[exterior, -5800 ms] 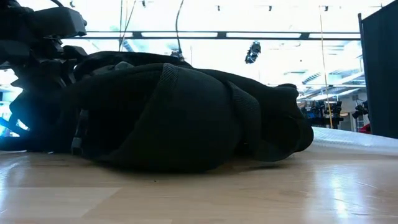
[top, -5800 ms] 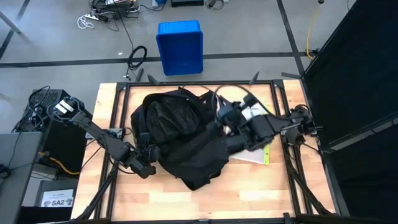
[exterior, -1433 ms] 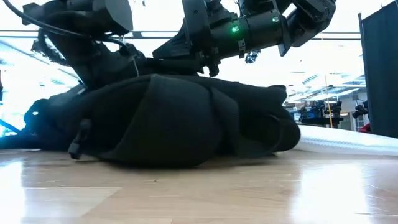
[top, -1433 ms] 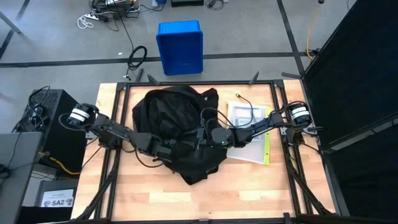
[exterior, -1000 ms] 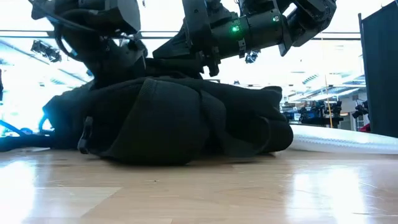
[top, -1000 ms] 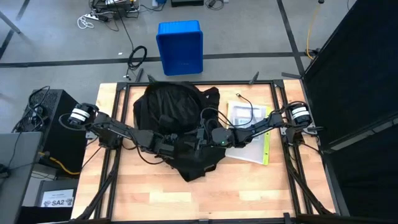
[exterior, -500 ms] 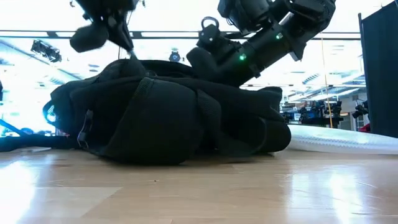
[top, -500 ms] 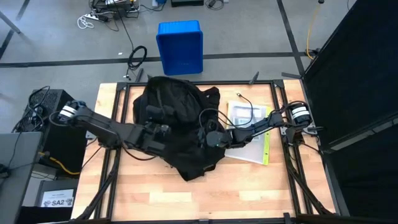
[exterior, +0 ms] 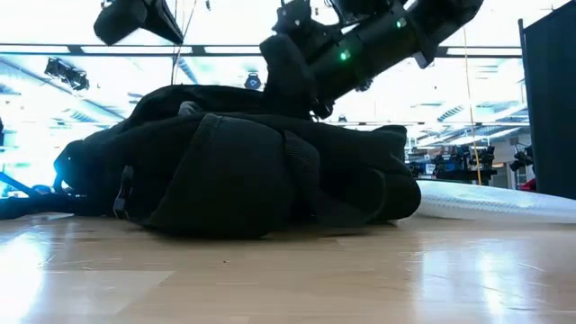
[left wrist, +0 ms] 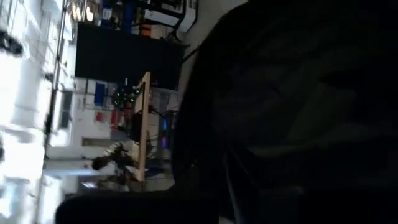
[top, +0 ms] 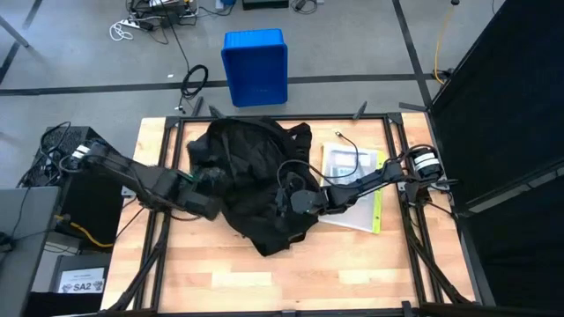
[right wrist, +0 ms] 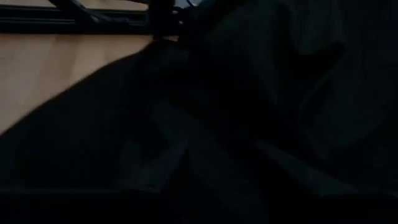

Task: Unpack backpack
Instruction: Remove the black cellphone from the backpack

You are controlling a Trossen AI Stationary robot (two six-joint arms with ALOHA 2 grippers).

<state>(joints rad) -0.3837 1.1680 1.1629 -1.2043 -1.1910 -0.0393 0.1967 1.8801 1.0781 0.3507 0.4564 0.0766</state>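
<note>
The black backpack point(top: 251, 189) lies slumped on the wooden table, a low dark heap in the low view point(exterior: 243, 171). My left gripper point(top: 210, 179) is shut and hangs above the backpack's left part. In the low view it point(exterior: 171, 31) stands clear over the heap, with bright background between them. My right gripper point(top: 284, 201) comes in from the table's right and slants down onto the top of the backpack point(exterior: 297, 90). Black fabric fills much of both wrist views point(left wrist: 292, 106) point(right wrist: 205, 124) and hides the right gripper's tip.
A blue bin point(top: 255, 66) stands on the floor beyond the table's far edge. A white packet with a yellow-green strip point(top: 352, 189) lies to the right of the backpack, under the right arm. Black frame rails point(top: 167, 167) line the table's sides. Bare wood point(top: 291, 277) lies along the near edge.
My left gripper has risen off the backpack and moved toward the table's far side, rolling as it went, and now hangs clear above it. My right gripper has tipped from level to slanting down into the backpack's top. The backpack's raised left part has sunk back and spread a little.
</note>
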